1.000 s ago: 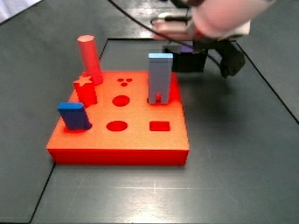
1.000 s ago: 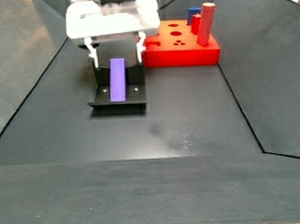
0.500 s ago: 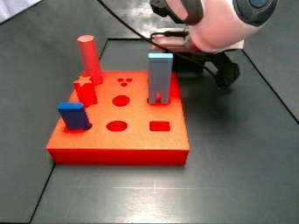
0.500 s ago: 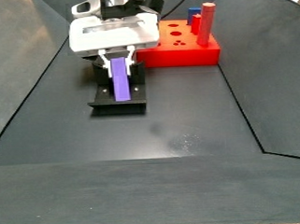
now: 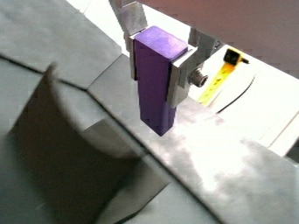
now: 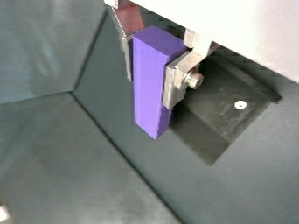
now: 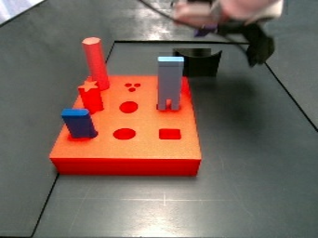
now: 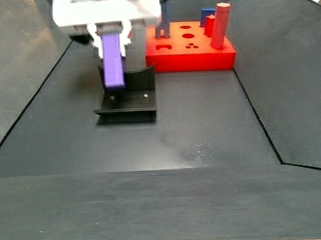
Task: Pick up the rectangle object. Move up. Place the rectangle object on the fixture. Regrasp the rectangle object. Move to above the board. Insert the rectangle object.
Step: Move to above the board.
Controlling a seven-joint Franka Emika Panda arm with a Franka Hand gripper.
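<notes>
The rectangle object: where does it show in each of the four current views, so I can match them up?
Wrist view: the rectangle object hangs clamped in the tool.
Wrist view: the block sits centre, between the silver fingers.
Side view: just a purple sliver; the blurred tool is above the fixture.
Side view: upright, upper left, over the fixture.
Shared landmark: the fixture.

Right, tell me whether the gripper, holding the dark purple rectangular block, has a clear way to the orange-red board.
Probably yes: the gripper holds the purple block clear above the black fixture, with nothing standing before the board.
</notes>
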